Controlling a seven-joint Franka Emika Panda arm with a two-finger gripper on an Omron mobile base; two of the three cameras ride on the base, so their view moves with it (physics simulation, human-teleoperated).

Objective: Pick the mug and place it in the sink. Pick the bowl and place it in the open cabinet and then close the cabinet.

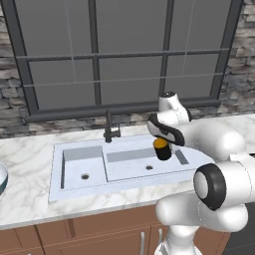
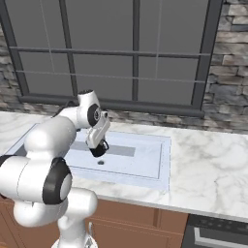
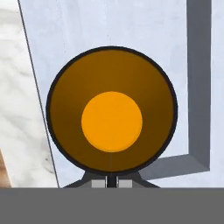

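Over the right-hand basin of the sink (image 1: pixel 89 172), the claw (image 1: pixel 166 145) was clamped on the mug (image 1: pixel 162 149), fingers drawn together on its handle. Mug upright, orange inside facing up, held clear above the basin floor in the left base view. In the right base view the mug (image 2: pixel 99 149) hung under the claw (image 2: pixel 100 144), above the sink (image 2: pixel 145 162), at about 12 o'clock from that basin's middle.

Hand view: looked straight down into the mug (image 3: pixel 111 109). Dark rim round, orange disc at centre. Finger tips (image 3: pixel 112 183) met at 6 o'clock on the handle. Pale sink (image 3: pixel 131 26) floor lay behind the mug; a grey basin wall ran down at 3 o'clock and turned along toward 5 o'clock. Marble counter (image 3: pixel 17 109) showed at 9 o'clock.

Faucet (image 1: pixel 109 127) stood at the back edge of the sink, at about 10 o'clock from the mug in the left base view. Bowl (image 1: pixel 2 178) sat on the counter (image 1: pixel 25 159) at the far left edge of that view, well apart from the sink, only partly visible
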